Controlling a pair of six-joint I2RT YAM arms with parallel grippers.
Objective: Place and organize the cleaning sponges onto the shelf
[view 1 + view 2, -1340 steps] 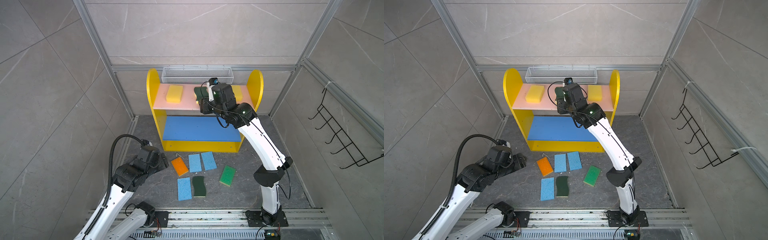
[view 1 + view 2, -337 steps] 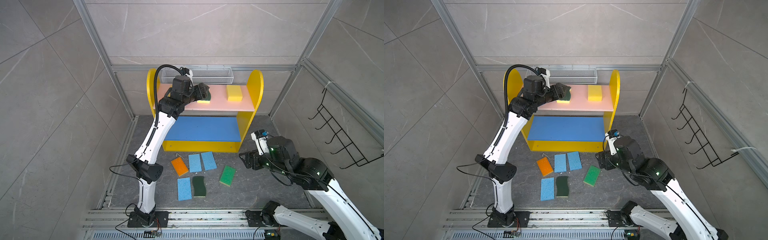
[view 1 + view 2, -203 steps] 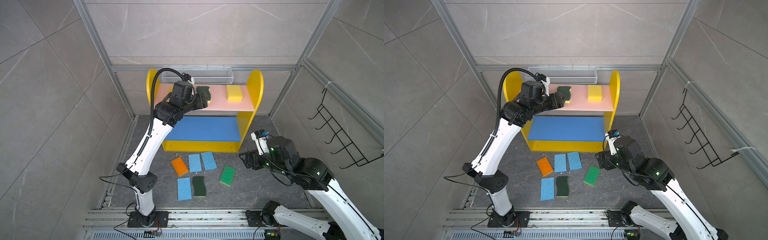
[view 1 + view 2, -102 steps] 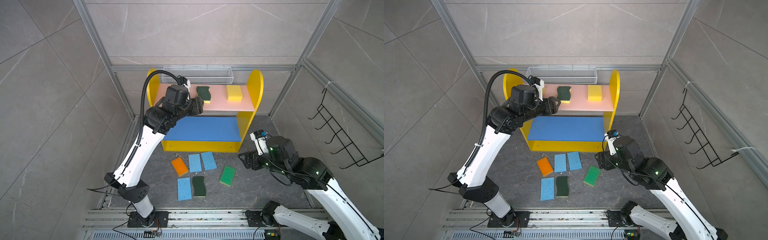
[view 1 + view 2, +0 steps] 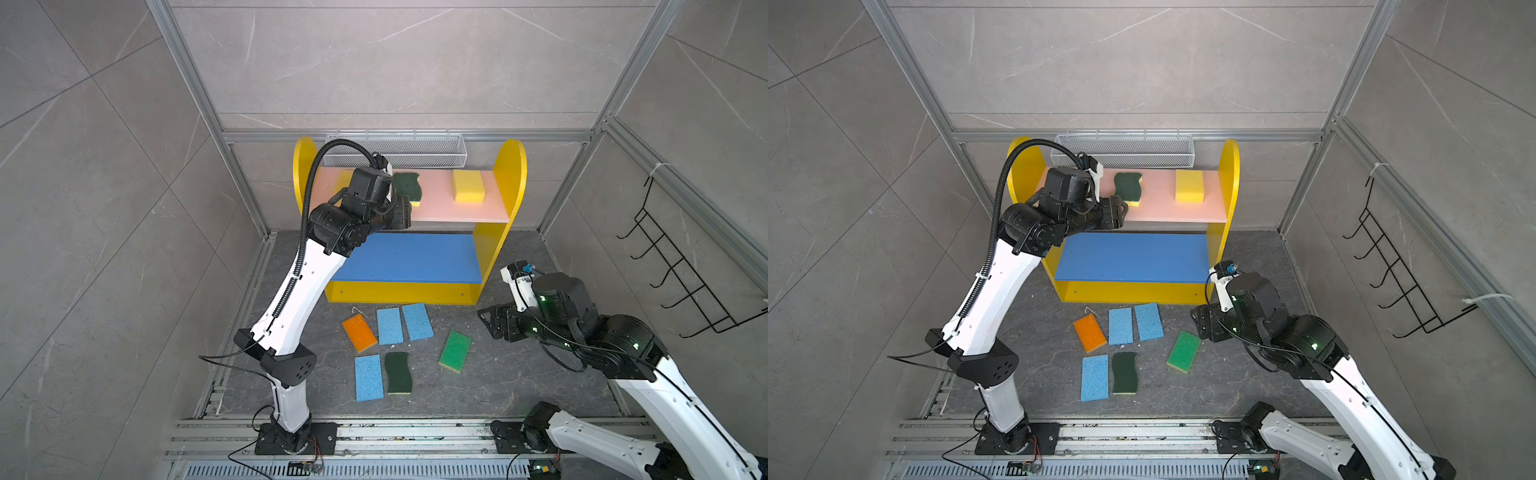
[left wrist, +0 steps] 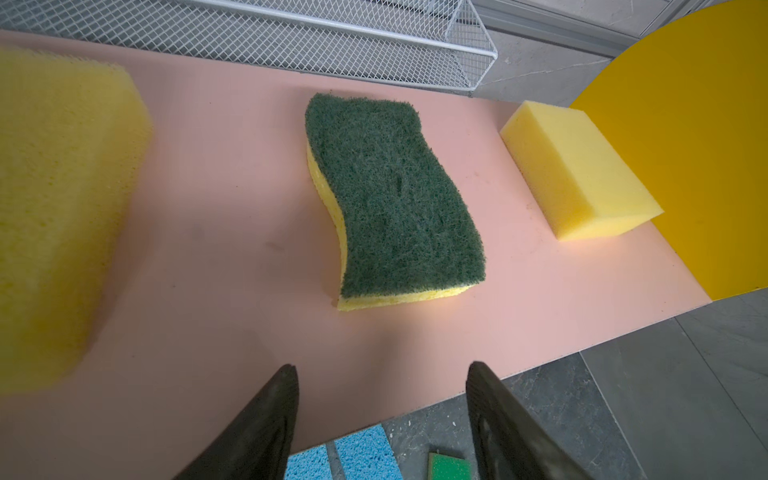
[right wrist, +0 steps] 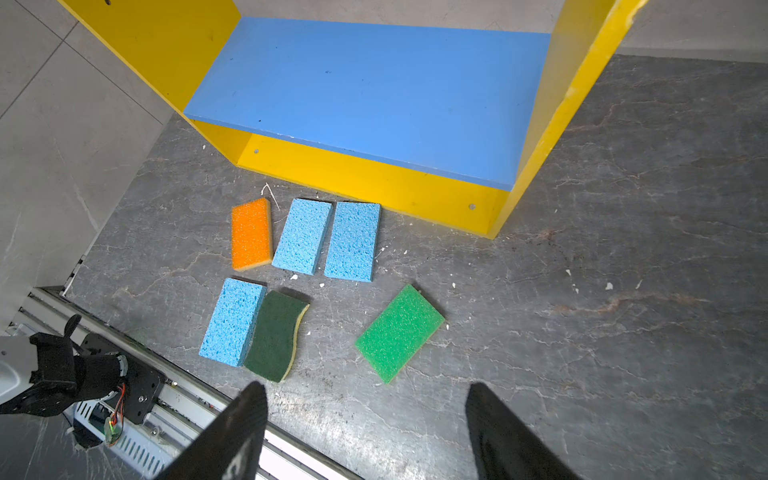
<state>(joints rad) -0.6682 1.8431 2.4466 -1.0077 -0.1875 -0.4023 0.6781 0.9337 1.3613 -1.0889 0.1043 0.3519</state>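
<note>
Setting: grey tiled walls are boxing in a dark stone floor (image 5: 519, 386), and all the action is sitting low against the back wall.
Shelf: yellow shelf (image 5: 510, 174) is standing at the back, carrying its pink board (image 5: 440, 210) above and its blue board (image 5: 411, 257) below.
Top row: upper scourer (image 6: 395, 199) is lying flat mid-board, dark-green face up – it is sitting between the left yellow block (image 6: 62, 208) and the right yellow block (image 6: 577, 170), apart from both.
Floor group: orange sponge (image 5: 359, 332) and two blue sponges (image 5: 390, 326) (image 5: 417, 321) are lining up just in front of the shelf's base; third blue sponge (image 5: 368, 377) is lying nearer the rails, edge to edge with the floor scourer (image 5: 398, 372); bright-green sponge (image 5: 455, 350) is resting off to the right, turned at an angle.
Left gripper: left gripper (image 6: 380, 365) is hovering over the pink board's front edge, just short of the upper scourer – jaws standing apart, gripping nothing.
Right gripper: right gripper (image 7: 365, 384) is hanging above the floor to the right of the shelf, fingers spread wide, nothing between them, facing the floor group.
Surroundings: wire basket (image 5: 395, 149) is sitting behind the pink board; black hook rack (image 5: 681, 270) is hanging on the right wall.
</note>
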